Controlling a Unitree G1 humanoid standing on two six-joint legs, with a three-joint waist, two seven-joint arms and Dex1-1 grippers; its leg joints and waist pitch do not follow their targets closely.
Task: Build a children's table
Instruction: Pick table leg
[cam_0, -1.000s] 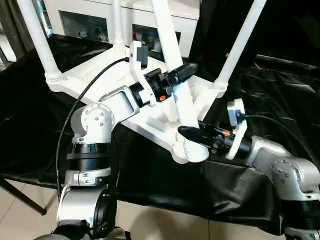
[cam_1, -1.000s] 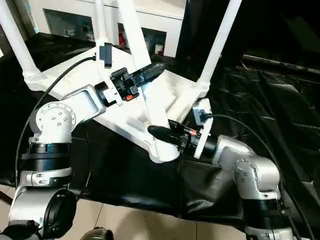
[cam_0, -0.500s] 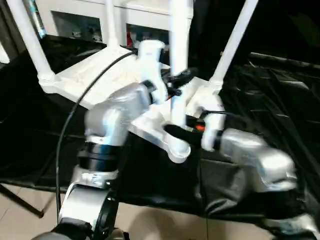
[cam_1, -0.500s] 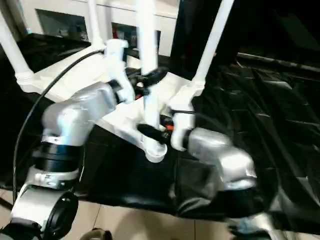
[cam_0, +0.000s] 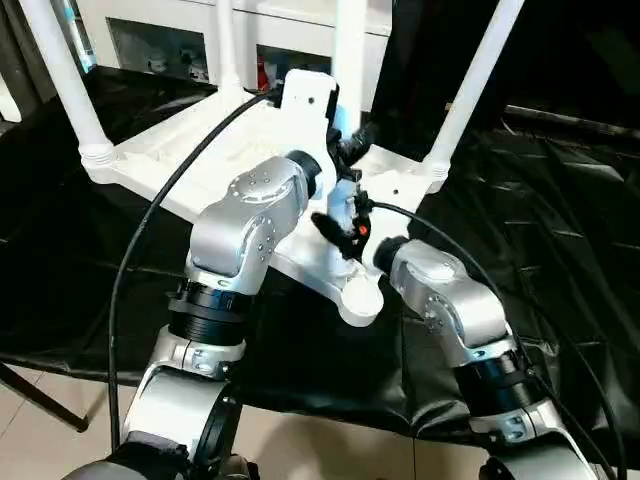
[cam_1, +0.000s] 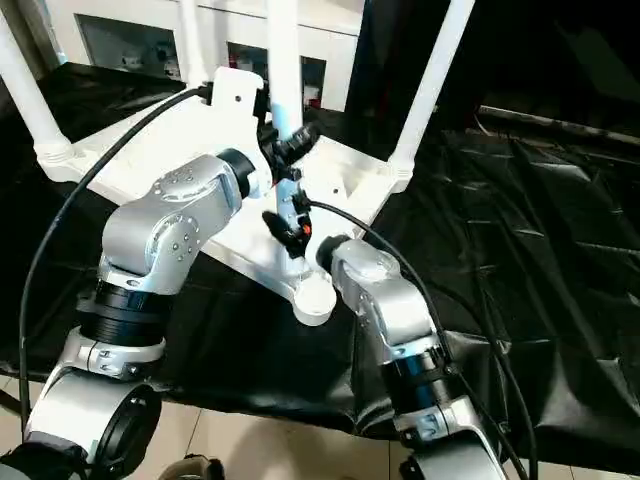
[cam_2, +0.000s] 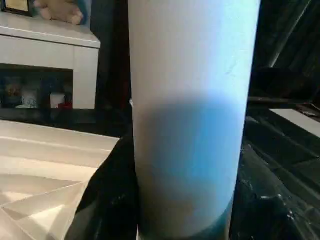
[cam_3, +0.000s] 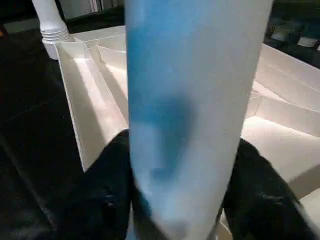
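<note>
left eye view: white ribbed tabletop upturned, leg upright.

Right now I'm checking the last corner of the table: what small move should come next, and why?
Probably press the fourth leg straight down into the near corner socket. Both the left gripper and the right gripper clasp it, it stands about upright over that socket, and the tabletop already carries the three other legs, so seating it seems all that's left.

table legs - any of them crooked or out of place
The near-corner leg, held by both the left gripper and right gripper, stands about upright, while the other three legs splay outward from the upturned tabletop. Whether it is seated in its socket can't be seen.
</note>
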